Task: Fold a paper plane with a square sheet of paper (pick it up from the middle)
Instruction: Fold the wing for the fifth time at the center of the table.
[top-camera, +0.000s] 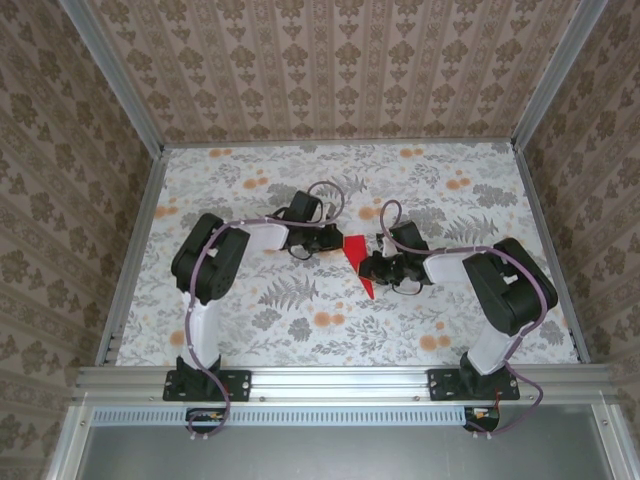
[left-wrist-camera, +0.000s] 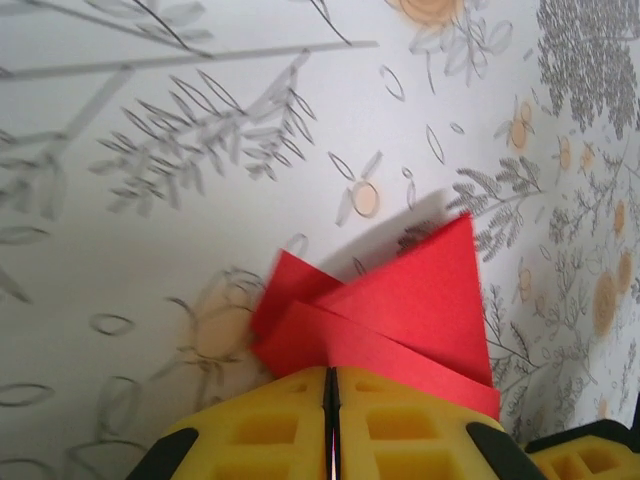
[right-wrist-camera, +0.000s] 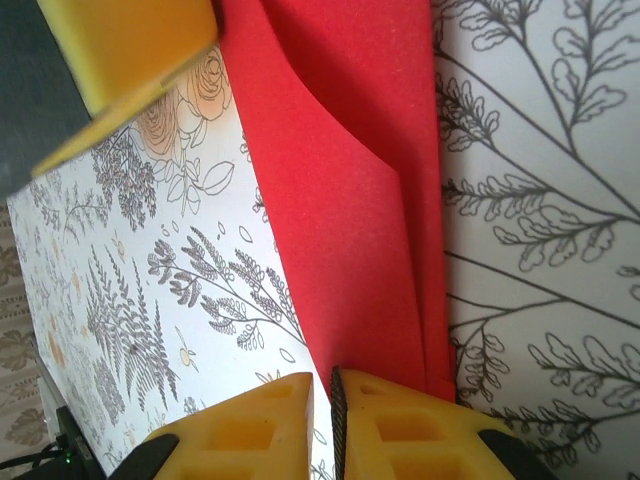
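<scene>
Grips a folded bright red paper sheet (top-camera: 357, 262) at the middle of the floral-printed surface (top-camera: 300, 320), between the white-and-black left arm (top-camera: 215, 260) and the matching right arm (top-camera: 500, 275). From above: broad end of the sheet toward 12 o'clock, narrow pointed end toward 6 o'clock. Left jaws at its 10 o'clock side, right jaws touching its 3 o'clock side.

Left wrist view: left jaws nearly shut at the sheet's edge. Yellow left fingers (left-wrist-camera: 260, 430) close together at 6 o'clock, with only a dark seam between them. Fans out beyond that seam toward 12 and 1 o'clock in overlapping layers, with one triangular flap peaking at 1 o'clock. Throws a soft shadow on the surface just beyond the upper edges.

Right wrist view: right jaws closed to a thin slit at 6 o'clock. Yellow right fingers (right-wrist-camera: 400, 430) clamped on the sheet's near end. Runs straight up to 12 o'clock as a long red band with a flap folded lengthwise. Reaches the yellow block of the left fingers in the 11 o'clock corner.
</scene>
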